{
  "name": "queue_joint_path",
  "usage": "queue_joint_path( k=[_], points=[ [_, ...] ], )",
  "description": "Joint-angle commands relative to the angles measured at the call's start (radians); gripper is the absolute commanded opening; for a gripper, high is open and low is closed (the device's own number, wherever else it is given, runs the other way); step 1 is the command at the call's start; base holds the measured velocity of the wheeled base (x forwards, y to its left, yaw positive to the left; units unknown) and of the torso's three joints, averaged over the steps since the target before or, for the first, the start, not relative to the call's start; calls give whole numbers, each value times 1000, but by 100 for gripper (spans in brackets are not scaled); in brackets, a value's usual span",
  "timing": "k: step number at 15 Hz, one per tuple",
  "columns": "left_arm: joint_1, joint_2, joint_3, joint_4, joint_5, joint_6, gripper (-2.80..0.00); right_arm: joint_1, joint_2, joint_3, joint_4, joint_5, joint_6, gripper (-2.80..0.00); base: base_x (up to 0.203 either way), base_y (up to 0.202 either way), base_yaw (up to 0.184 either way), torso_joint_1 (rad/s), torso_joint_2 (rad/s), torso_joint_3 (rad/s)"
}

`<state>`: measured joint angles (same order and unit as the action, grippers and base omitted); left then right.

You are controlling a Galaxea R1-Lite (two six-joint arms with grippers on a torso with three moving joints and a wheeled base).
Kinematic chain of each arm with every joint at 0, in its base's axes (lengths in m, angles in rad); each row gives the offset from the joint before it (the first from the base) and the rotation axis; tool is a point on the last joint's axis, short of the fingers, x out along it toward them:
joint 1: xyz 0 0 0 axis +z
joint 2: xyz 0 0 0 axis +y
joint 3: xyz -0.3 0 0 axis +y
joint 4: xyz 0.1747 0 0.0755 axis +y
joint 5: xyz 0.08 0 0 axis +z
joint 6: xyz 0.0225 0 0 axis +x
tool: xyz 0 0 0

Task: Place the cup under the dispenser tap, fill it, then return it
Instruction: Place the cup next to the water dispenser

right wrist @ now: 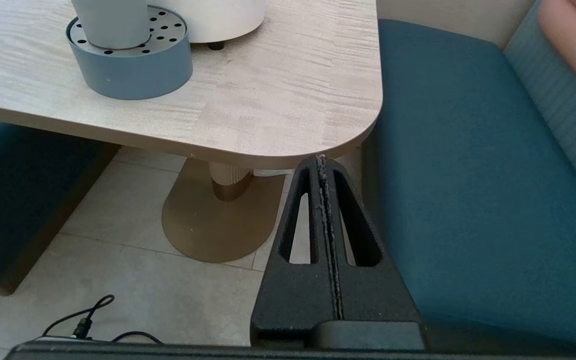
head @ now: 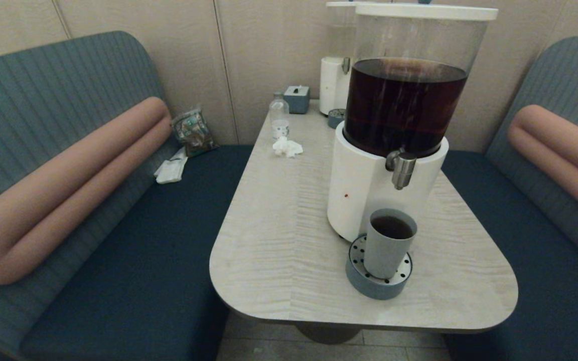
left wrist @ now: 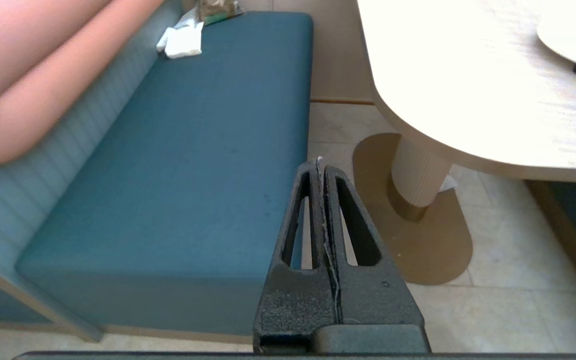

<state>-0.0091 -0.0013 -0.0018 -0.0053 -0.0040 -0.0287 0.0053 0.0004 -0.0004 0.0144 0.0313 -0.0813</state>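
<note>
Cup (head: 389, 244) first, though neither arm is on it. Left gripper (left wrist: 319, 165): fingers pressed together, empty, held up at about bench level by the left seat. Right gripper (right wrist: 321, 161): likewise closed on nothing, above bench level, in front of the bench's (head: 279, 220) near right corner.

Outward from there: cup stands upright on the drip tray (head: 364, 281), centred on its perforated top, close against the white base of the big dispenser. Dispenser tap (head: 402, 169) is above it and a little toward the rim's right side. Dark liquid shows inside the cup, well up the wall. No stream visible from the tap.

Judgement: placing and filling look done; returning the cup remains. With neither arm on the cup, the pick-up has not begun.
</note>
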Motion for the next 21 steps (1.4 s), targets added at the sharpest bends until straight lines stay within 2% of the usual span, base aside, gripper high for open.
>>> queue_joint_path(
  k=[1, 3, 6, 7, 9, 10, 12, 16, 18, 20, 21],
  points=[
    [0, 1, -30, 0, -21, 22, -280, 1, -2, 0, -1, 1, 0, -280, 0, 0, 0, 0, 0, 0],
    [1, 38, -175, 38, -85, 6, -280, 1, -2, 0, -1, 1, 0, -280, 0, 0, 0, 0, 0, 0],
    [-20, 307, -430, 50, -165, -35, -280, 1, -2, 0, -1, 1, 0, -280, 0, 0, 0, 0, 0, 0],
    [-33, 418, -504, 34, -197, -47, 0, 1, -2, 0, -1, 1, 0, -280, 0, 0, 0, 0, 0, 0],
    [-52, 660, -607, -57, -301, -66, 0, 1, -2, 0, -1, 1, 0, -280, 0, 0, 0, 0, 0, 0],
    [-58, 776, -638, -139, -378, -68, 0, 1, -2, 0, -1, 1, 0, -280, 0, 0, 0, 0, 0, 0],
    [-66, 1035, -647, -383, -520, -38, 0, 1, -2, 0, -1, 1, 0, -280, 0, 0, 0, 0, 0, 0],
    [-76, 1518, -634, -1009, -812, 57, 0, 1, -2, 0, -1, 1, 0, -280, 0, 0, 0, 0, 0, 0],
    [-87, 1697, -635, -1225, -949, 83, 0, 1, -2, 0, -1, 1, 0, -280, 0, 0, 0, 0, 0, 0],
    [-134, 1806, -641, -1361, -1035, 99, 0, 1, -2, 0, -1, 1, 0, -280, 0, 0, 0, 0, 0, 0],
    [-160, 1842, -657, -1385, -1065, 105, 0, 1, -2, 0, -1, 1, 0, -280, 0, 0, 0, 0, 0, 0]
  ],
)
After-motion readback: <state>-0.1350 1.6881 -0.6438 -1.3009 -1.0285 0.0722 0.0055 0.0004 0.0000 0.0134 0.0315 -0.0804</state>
